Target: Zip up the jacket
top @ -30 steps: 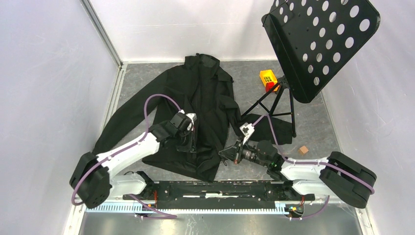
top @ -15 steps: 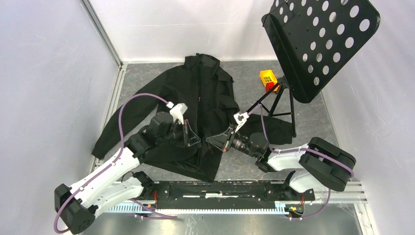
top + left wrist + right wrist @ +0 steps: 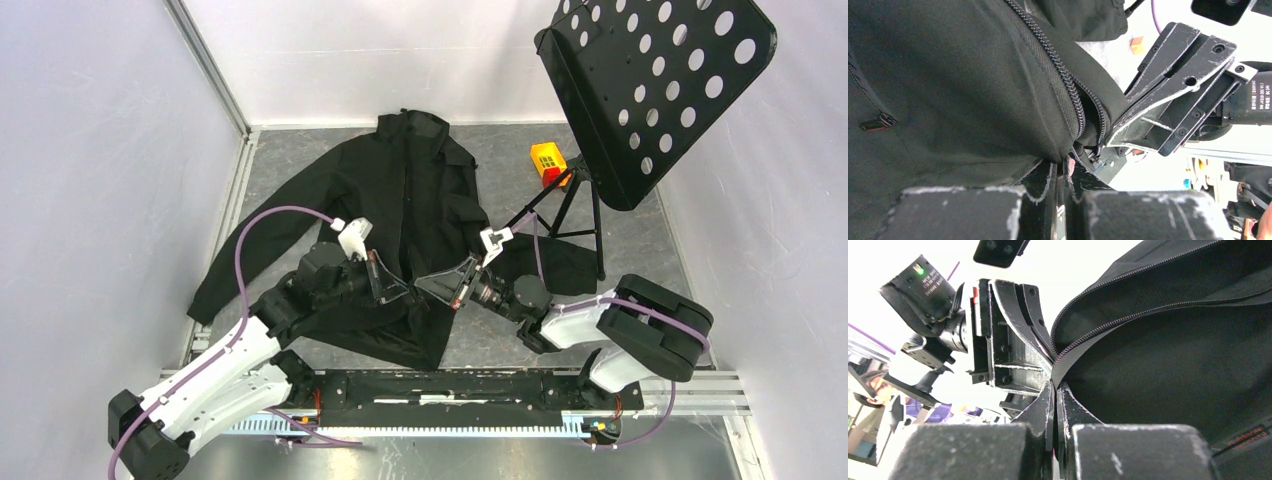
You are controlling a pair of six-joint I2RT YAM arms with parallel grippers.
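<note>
The black jacket lies spread on the grey floor, collar at the far wall, front zipper open near the hem. My left gripper is shut on the jacket's left front edge at the hem; in the left wrist view fabric is pinched between its jaws. My right gripper faces it from the right and is shut on the other front edge; in the right wrist view the zipper tape runs into its jaws. Both fingertips almost touch, holding the hem lifted.
A black perforated music stand on a tripod stands at the back right. A yellow and red block sits by its foot. A small brown cube lies beneath the right arm. White walls enclose the floor.
The left arm swung back and turned its gripper to the right; the right gripper moved left and up. Both now meet at the jacket's hem, which is lifted.
</note>
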